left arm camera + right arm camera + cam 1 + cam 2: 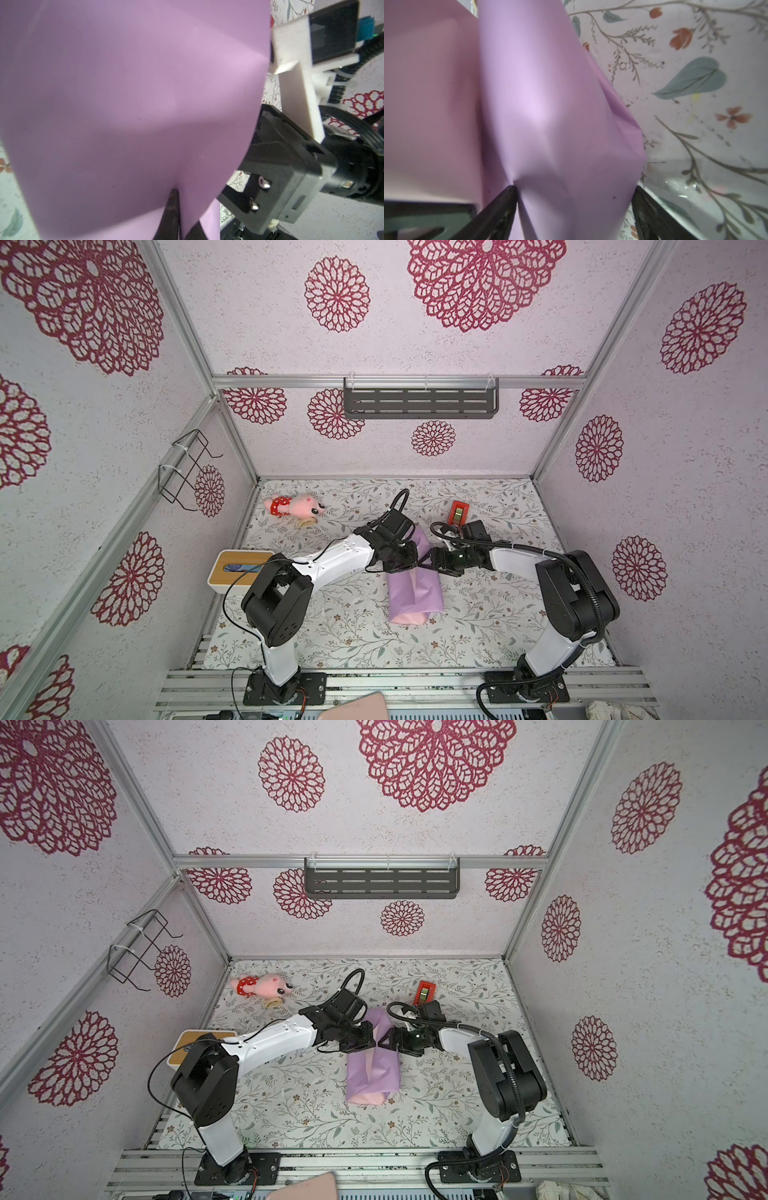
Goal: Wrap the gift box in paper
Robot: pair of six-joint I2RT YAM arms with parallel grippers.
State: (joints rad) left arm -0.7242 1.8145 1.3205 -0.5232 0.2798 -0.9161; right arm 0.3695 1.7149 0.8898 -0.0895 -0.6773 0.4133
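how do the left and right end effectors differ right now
The left end effector is shut, pinching a fold of the lilac paper; the right end effector stands wide, astride a bulge of it. The left reaches in from the paper's left side, the right from its right. Both touch the paper.

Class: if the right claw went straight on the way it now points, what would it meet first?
The paper: its lilac fold sits between the open jaws of the right claw, so it would press into that at once. The left claw seems to lie just beyond, though depth is unclear.
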